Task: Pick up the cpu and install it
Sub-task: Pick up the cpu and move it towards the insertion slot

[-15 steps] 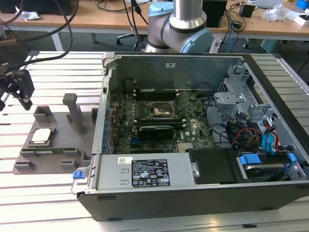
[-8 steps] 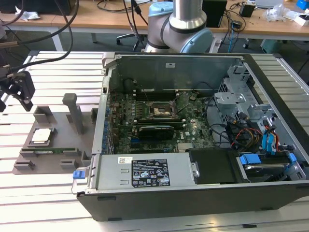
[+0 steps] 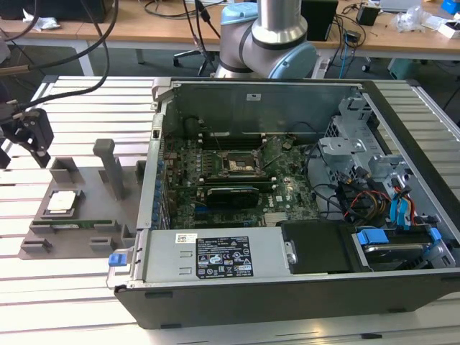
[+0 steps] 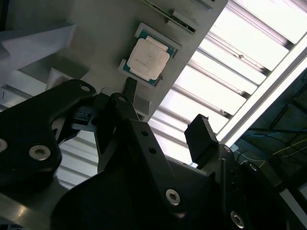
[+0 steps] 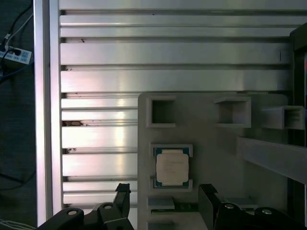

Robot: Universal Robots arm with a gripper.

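The work surface is a slatted aluminium table (image 3: 72, 287) built from parallel extruded profiles. Two items rest directly on it. A grey fixture plate (image 3: 86, 180) sits toward the exterior view's left. An open computer case (image 3: 287, 305) stands just beside it, on the exterior view's right. The fixture plate carries the cpu (image 3: 61, 202) in a square recess, metal top plate facing up.

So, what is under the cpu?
The cpu sits in a raised seat on the grey holder; the seat's floor beneath is hidden by the chip.
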